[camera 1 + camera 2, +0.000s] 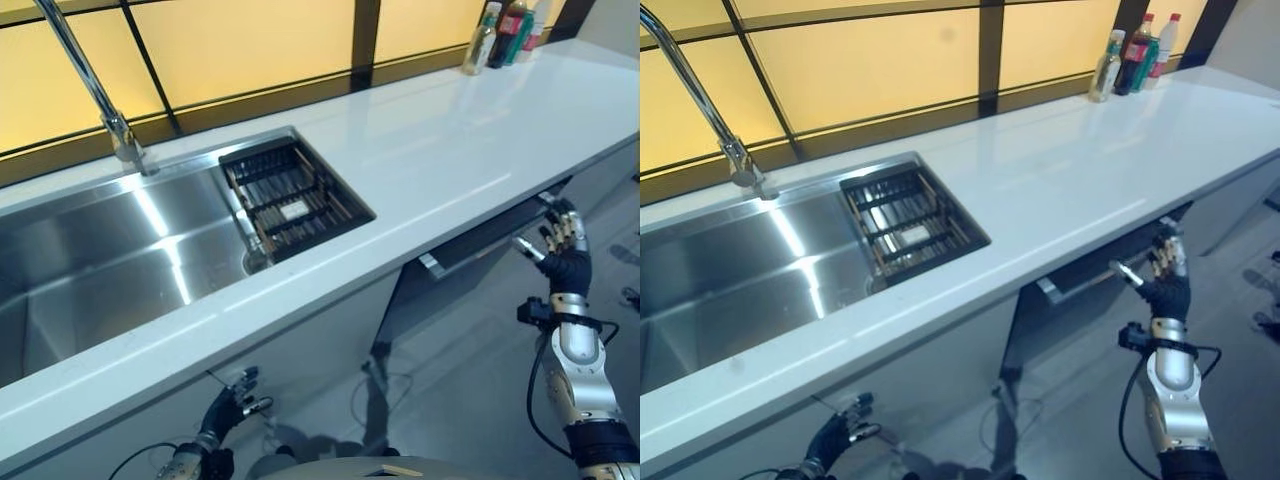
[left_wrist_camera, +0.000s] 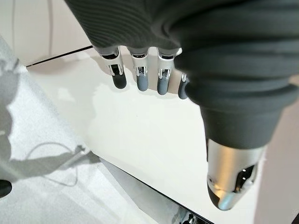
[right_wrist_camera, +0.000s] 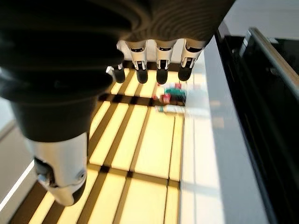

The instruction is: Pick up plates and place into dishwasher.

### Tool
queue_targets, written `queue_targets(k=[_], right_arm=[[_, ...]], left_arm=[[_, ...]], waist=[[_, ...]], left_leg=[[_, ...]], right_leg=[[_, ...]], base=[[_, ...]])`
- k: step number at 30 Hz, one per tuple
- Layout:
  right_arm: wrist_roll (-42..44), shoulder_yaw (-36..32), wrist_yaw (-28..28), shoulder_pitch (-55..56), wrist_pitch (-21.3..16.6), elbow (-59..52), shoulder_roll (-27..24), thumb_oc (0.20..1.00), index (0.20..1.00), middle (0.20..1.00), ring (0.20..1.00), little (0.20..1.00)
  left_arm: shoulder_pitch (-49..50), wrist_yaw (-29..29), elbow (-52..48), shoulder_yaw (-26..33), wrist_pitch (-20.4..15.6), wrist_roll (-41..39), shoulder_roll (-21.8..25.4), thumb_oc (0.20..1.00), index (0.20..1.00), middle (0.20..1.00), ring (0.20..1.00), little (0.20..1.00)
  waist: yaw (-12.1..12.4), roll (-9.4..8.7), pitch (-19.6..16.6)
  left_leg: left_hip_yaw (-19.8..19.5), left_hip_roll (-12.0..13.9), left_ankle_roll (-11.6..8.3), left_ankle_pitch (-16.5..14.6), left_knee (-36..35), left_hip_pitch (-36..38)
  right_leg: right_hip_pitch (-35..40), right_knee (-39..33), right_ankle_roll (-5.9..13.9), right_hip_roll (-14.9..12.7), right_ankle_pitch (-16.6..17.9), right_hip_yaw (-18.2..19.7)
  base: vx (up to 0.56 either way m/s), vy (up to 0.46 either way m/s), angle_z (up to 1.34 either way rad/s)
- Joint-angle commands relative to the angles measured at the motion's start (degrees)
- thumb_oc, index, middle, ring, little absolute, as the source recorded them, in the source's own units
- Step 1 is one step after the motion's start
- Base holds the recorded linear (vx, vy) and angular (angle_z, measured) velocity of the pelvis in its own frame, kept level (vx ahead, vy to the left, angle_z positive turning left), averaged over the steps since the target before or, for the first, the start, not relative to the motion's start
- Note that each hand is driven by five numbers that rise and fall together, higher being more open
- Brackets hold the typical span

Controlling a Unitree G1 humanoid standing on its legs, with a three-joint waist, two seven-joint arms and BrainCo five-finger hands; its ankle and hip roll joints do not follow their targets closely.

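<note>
Nearest, the left hand (image 1: 232, 405) hangs low in front of the white cabinet front (image 1: 300, 350) below the bench, its fingers (image 2: 140, 74) straight and spread, holding nothing. The right hand (image 1: 1165, 285) is raised in front of the dishwasher (image 1: 1080, 290), whose dark door is ajar just under the bench's front edge; its fingers (image 3: 161, 65) are straight and relaxed, thumb apart, near the door's silver handle (image 1: 470, 250) but whether it touches it I cannot tell. No plate can be made out on the bench or in either hand. On the white bench (image 1: 450, 150), the steel sink (image 1: 110, 260) is set at the left end with a dark rack (image 1: 290, 195) in its right part. The tap (image 1: 95, 90) rises at the sink's far edge. Bottles (image 1: 1130, 55) stand at the far right corner of the bench
</note>
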Motion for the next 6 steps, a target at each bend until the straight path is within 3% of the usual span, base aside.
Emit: queue_targets(k=[1,6], right_arm=[[1.2,2.0,6.3,-0.1,-2.0,-6.3,-2.5,1.000,1.000,1.000,1.000,1.000],[2.6,4.0,8.7,1.7,-1.6,-7.2,-2.5,1.000,1.000,1.000,1.000,1.000]], left_arm=[[-1.3,-1.4,-5.5,3.5,-1.8,-4.1,1.7,1.000,1.000,1.000,1.000,1.000],[-0.8,-1.6,-7.0,3.9,-1.3,-5.5,2.3,1.000,1.000,1.000,1.000,1.000]], waist=[[-1.5,-1.62,-0.8],[-1.2,-1.86,-0.7]], left_leg=[[0.5,0.2,1.65,-1.3,3.4,-4.5],[0.1,-0.1,1.83,-1.3,3.2,-4.4]], right_leg=[[-0.4,2.4,2.27,-1.8,-1.3,-2.7],[-0.5,2.5,2.37,-1.7,-1.4,-3.1]], base=[[0.00,0.000,0.00],[0.00,0.000,0.00]])
